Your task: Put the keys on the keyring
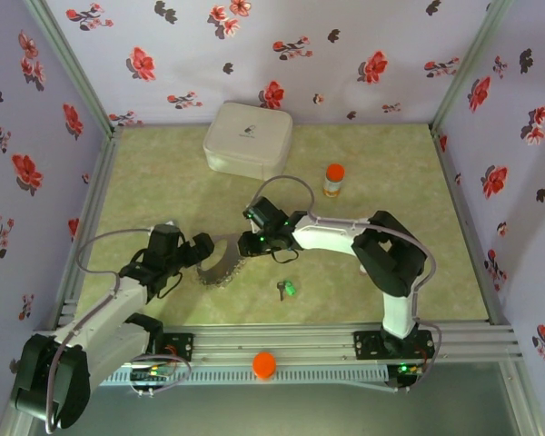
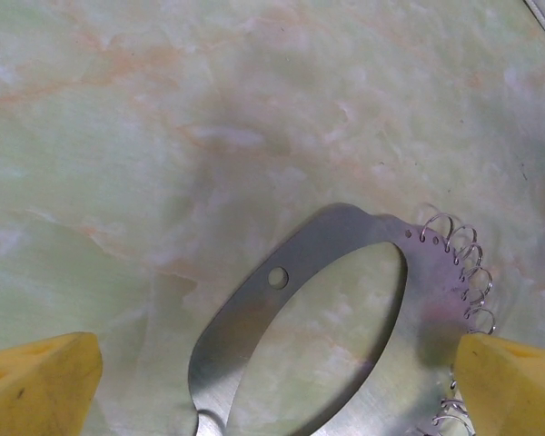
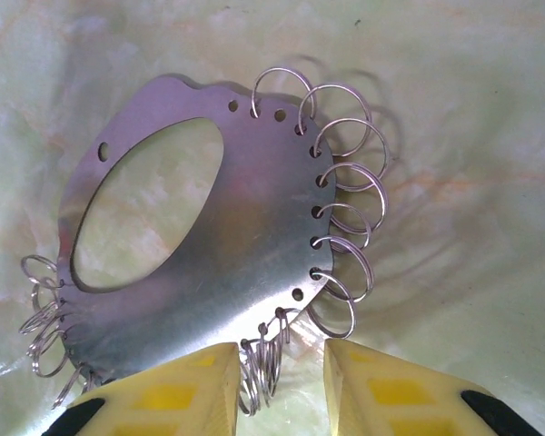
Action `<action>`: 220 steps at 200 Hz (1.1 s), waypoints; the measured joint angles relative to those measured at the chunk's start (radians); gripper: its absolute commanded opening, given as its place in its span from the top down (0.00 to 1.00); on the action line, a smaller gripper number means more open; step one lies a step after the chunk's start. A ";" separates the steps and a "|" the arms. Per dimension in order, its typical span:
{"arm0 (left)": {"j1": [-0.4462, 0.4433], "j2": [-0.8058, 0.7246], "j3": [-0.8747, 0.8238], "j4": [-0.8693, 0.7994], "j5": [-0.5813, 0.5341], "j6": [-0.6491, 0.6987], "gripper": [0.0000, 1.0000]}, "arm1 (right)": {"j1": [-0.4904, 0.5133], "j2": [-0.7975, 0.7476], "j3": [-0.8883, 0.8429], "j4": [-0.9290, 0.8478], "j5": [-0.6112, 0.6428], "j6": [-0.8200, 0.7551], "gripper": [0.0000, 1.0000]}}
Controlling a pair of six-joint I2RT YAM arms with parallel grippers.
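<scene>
**Table** (image 1: 154, 182): open floor at upper left, far right and lower right of the overhead frame.

**Obstacles:**
- White case (image 1: 248, 138), upper centre near the back wall.
- Orange-capped bottle (image 1: 333, 180), just right of the case, with a narrow lane between them.
- Centre is crowded: left gripper (image 1: 198, 251) and right gripper (image 1: 245, 245) converge over the keyring (image 1: 220, 271), whose wire rings fringe its edge.
- Right arm (image 1: 381, 254) bars the centre right.

**Green key** (image 1: 287, 289): lies apart below centre, with bare table on every side.

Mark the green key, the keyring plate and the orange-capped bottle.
green key (image 1: 288, 289): top external view, green head.
keyring plate (image 3: 254, 227): right wrist view, flat metal beside the hole.
orange-capped bottle (image 1: 333, 182): top external view, body.
</scene>
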 measured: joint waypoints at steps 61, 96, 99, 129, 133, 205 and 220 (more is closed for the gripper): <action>0.004 0.016 0.004 0.000 0.000 0.000 0.00 | 0.001 0.024 0.008 0.000 -0.010 0.003 0.75; 0.004 0.019 0.011 0.000 0.000 0.000 0.00 | 0.001 0.032 0.021 0.002 -0.038 0.006 0.68; 0.004 0.019 0.012 0.000 0.000 0.001 0.00 | 0.002 0.032 0.022 0.002 -0.040 0.008 0.67; 0.004 0.027 0.012 0.000 0.000 0.000 0.00 | 0.006 0.032 0.029 0.007 -0.059 0.007 0.66; 0.004 0.030 0.012 0.000 0.000 0.000 0.00 | 0.006 0.032 0.029 0.007 -0.060 0.007 0.66; 0.004 0.063 0.012 0.000 0.005 0.000 0.01 | 0.011 0.032 0.031 0.006 -0.075 0.007 0.70; 0.004 0.065 0.012 -0.001 0.008 0.000 0.02 | 0.016 0.033 0.034 0.001 -0.074 0.006 0.71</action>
